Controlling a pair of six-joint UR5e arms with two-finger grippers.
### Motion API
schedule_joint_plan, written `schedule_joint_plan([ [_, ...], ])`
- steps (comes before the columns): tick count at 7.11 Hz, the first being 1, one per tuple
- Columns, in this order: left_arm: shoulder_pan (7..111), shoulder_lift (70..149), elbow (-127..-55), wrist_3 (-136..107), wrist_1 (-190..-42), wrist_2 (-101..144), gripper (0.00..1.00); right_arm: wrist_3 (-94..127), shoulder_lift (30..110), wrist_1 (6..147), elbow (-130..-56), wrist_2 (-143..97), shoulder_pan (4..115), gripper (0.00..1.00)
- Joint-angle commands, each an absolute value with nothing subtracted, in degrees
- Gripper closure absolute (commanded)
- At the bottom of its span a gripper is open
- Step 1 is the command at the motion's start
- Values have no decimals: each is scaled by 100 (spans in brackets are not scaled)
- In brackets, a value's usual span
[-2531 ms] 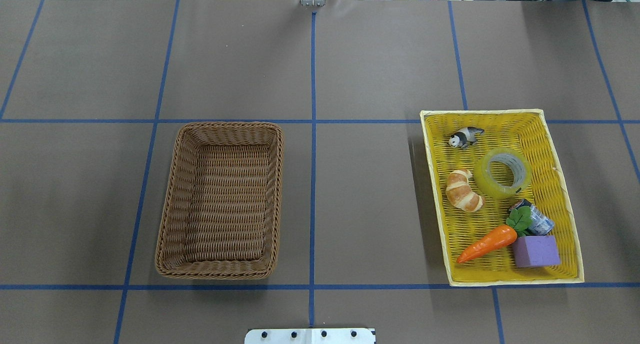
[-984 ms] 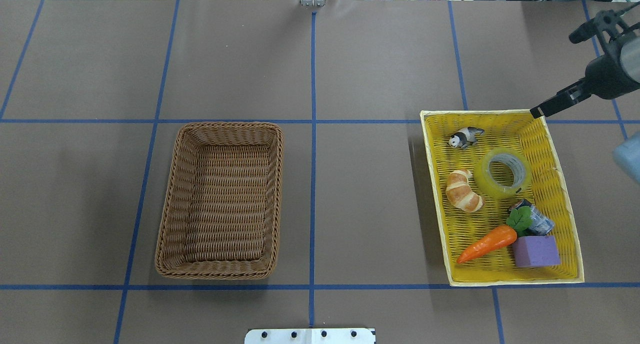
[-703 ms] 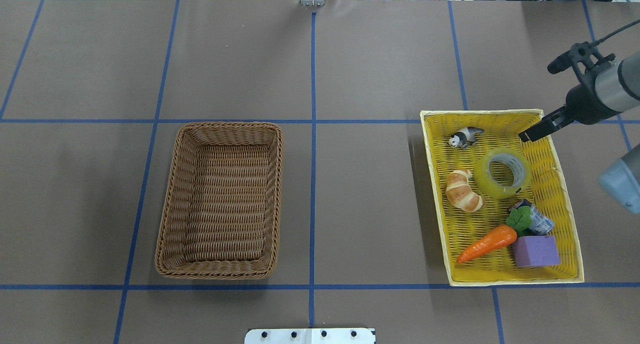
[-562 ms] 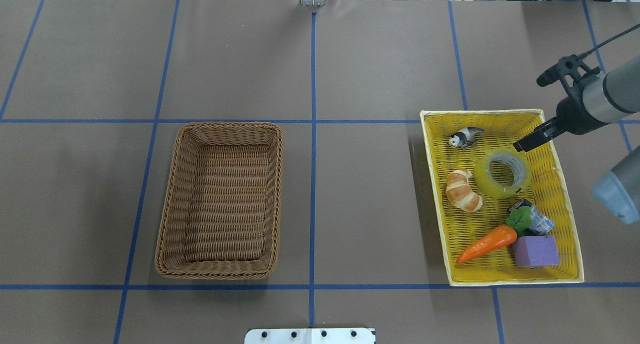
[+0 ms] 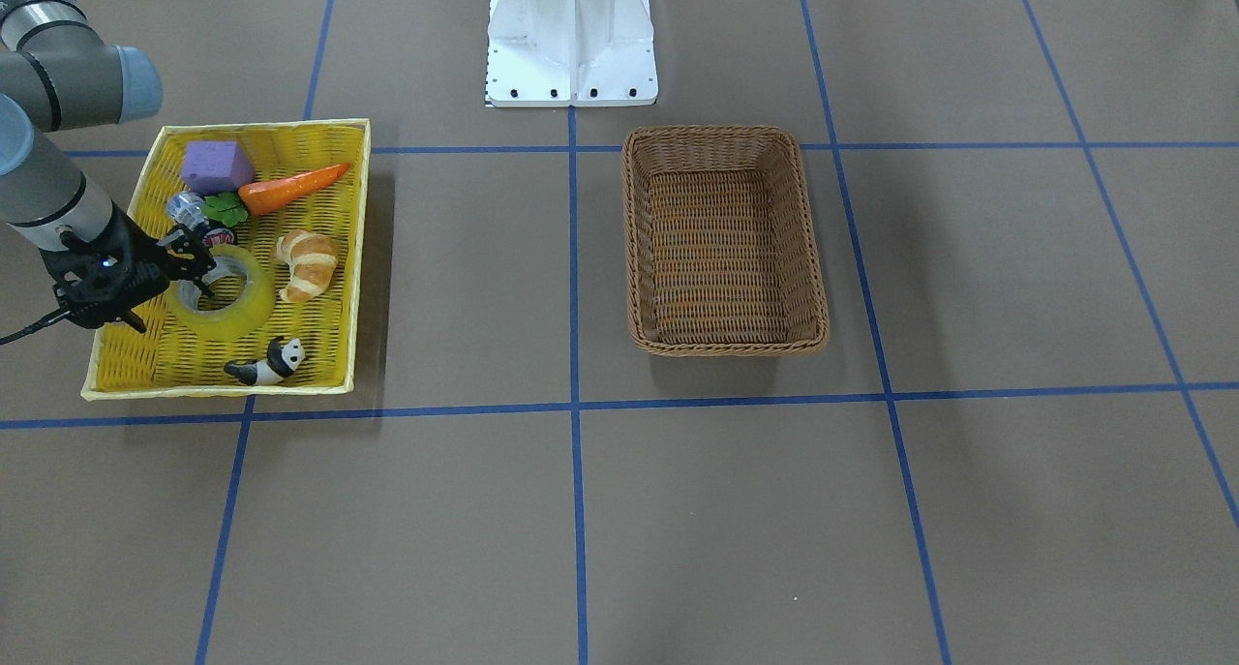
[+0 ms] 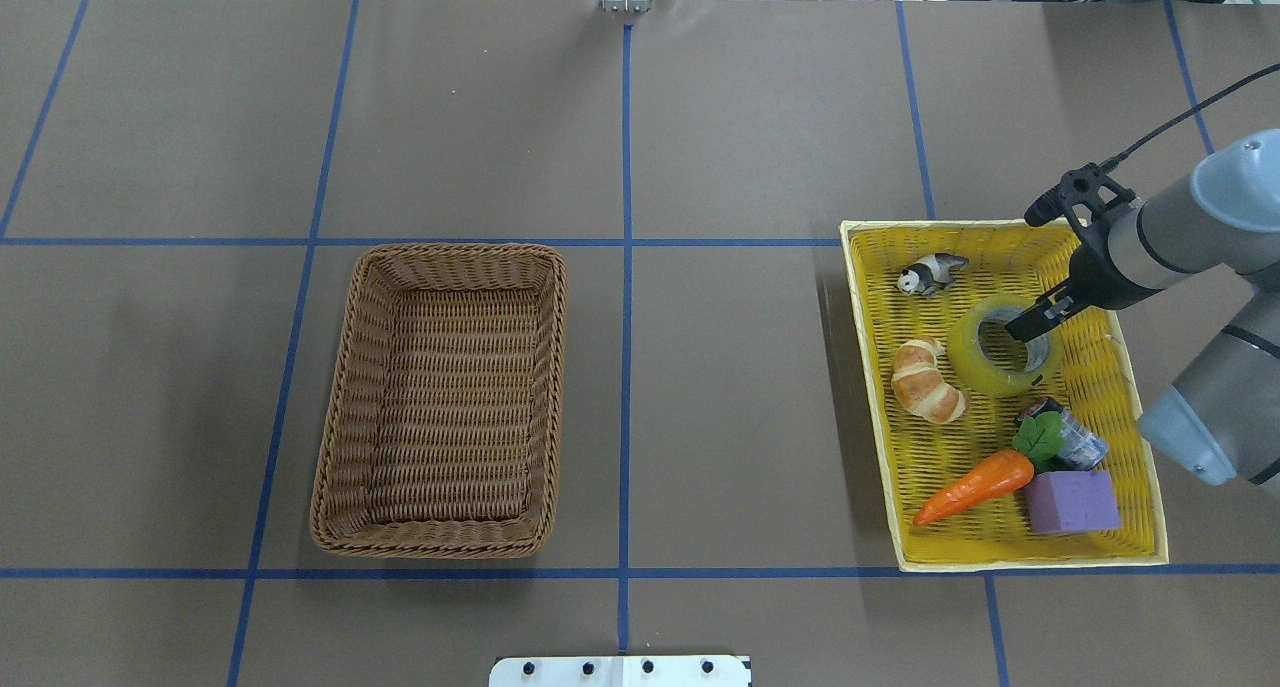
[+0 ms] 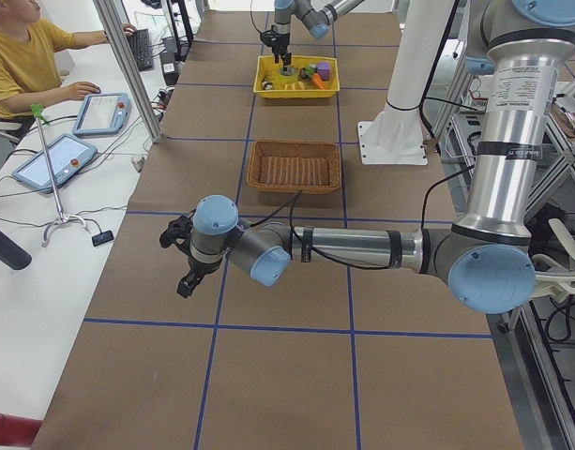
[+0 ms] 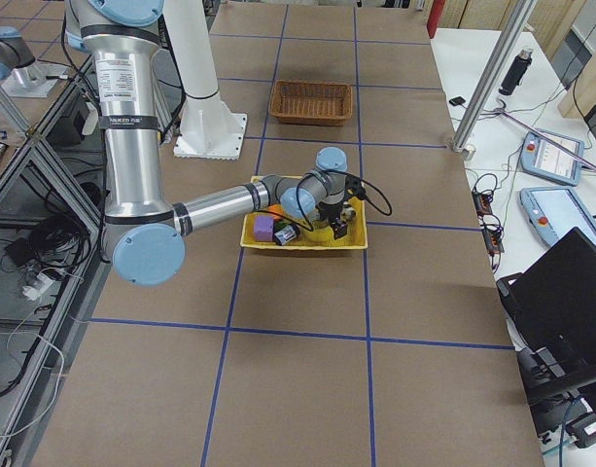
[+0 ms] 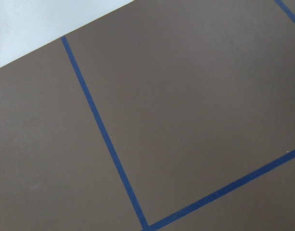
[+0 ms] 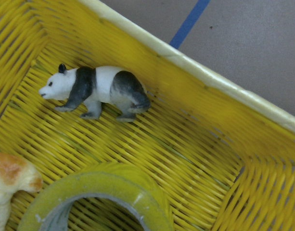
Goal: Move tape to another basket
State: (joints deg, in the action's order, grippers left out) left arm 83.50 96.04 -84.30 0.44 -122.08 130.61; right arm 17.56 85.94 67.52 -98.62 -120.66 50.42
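Observation:
The tape [image 6: 966, 353], a yellowish roll with a white core, lies flat in the yellow tray [image 6: 868, 387] at the right. It also shows in the front view [image 5: 238, 315] and the right wrist view [image 10: 101, 186]. My right gripper [image 6: 1026, 324] hangs open over the roll's far-right rim, fingertips at its hole; in the front view [image 5: 198, 263] the fingers stand spread. The brown wicker basket [image 6: 455, 255] sits empty left of centre. My left gripper [image 7: 182, 258] shows only in the exterior left view, high over bare table, and I cannot tell its state.
The tray also holds a toy panda [image 6: 930, 272], a croissant [image 6: 930, 379], a carrot [image 6: 975, 487], a purple block [image 6: 1072, 500] and a small clear cylinder [image 6: 1080, 439]. The croissant lies close to the tape's left side. The robot base [image 5: 571, 36] stands at the near edge.
My right arm has come in from the right and moved down and left, from beyond the tray's far corner to over the tape's hole. The objects have not moved.

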Motion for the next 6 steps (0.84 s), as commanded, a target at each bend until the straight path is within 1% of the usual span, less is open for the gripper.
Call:
schedule_joint_plan([
  [1, 8350, 9606, -8411, 44, -12208, 13061, 1, 1679, 8569, 6767, -9765, -12050, 4905, 89],
  [2, 8350, 9606, -8411, 44, -12208, 13061, 1, 1679, 8578, 6768, -9782, -12050, 4896, 100],
  [4, 8350, 9606, -8411, 44, -12208, 13061, 1, 1679, 8578, 6750, -9852, -12059, 5131, 100],
  [6, 8350, 9598, -8411, 35, -12208, 13078, 1, 1679, 8552, 6750, -10298, -12128, 5788, 100],
])
